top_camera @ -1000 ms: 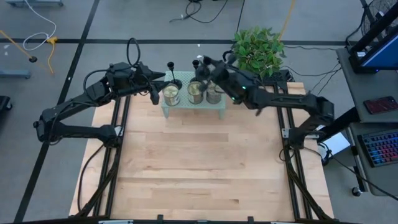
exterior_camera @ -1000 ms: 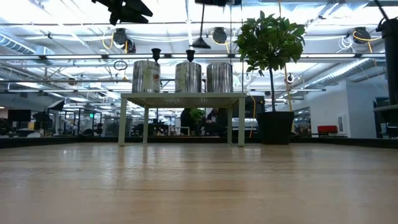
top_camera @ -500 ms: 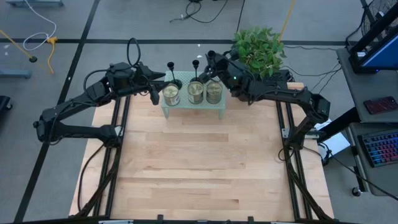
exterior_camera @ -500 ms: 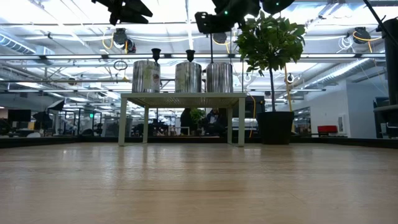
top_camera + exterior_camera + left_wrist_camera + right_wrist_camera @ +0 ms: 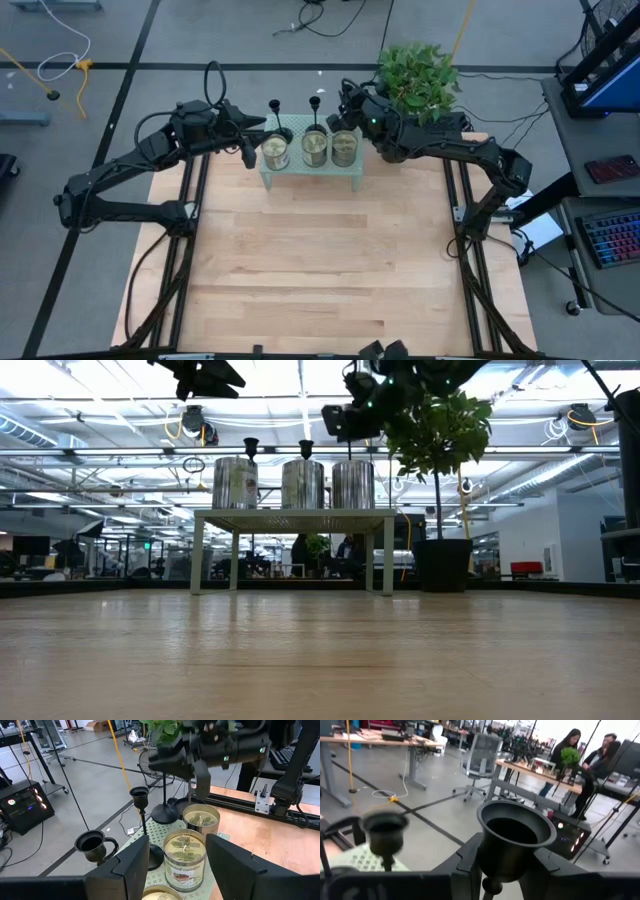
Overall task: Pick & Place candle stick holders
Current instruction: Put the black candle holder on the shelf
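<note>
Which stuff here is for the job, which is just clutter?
Job: first candlestick, second candlestick, third candlestick at the right gripper, green stand; left gripper waits by the stand.
Clutter: candle jars, potted plant.

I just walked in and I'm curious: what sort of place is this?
Probably a robotics lab in an open office: two arms work at a wooden table, desks and an office chair stand behind, and people stand at a desk.
</note>
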`<act>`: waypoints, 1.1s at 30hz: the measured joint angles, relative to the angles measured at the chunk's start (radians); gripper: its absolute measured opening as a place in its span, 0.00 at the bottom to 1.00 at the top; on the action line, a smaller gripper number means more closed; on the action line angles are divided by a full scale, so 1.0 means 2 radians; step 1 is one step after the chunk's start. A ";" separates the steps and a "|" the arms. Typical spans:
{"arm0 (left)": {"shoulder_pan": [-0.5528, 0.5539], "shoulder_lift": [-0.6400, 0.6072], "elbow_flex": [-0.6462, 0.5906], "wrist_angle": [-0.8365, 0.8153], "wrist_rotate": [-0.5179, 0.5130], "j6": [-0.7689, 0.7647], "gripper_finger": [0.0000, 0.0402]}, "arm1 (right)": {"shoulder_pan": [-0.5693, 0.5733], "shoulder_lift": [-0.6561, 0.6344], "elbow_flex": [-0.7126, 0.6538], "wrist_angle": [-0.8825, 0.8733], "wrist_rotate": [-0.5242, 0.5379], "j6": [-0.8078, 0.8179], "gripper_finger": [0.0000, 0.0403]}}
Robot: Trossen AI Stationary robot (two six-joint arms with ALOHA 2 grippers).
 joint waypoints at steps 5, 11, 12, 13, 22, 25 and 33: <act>0.000 0.000 0.000 0.000 0.000 0.000 0.50 | -0.007 0.000 -0.025 0.015 0.000 0.007 0.21; 0.000 0.000 0.000 0.000 0.000 0.000 0.50 | -0.015 0.000 -0.034 0.016 -0.001 0.039 0.24; 0.000 0.000 0.000 0.000 0.000 0.000 0.50 | -0.017 0.000 -0.036 0.015 -0.001 0.045 0.25; 0.000 0.000 0.000 0.000 0.000 0.000 0.50 | -0.018 0.000 -0.038 0.015 -0.001 0.048 0.25; 0.000 0.000 0.000 0.000 0.000 0.000 0.50 | -0.026 0.000 -0.062 0.015 -0.001 0.076 0.23; 0.000 0.000 0.000 0.000 0.000 0.000 0.50 | -0.027 0.000 -0.072 0.034 -0.001 0.076 0.24; 0.000 0.000 0.000 0.000 0.000 0.000 0.50 | -0.030 0.000 -0.094 0.087 -0.047 0.090 0.31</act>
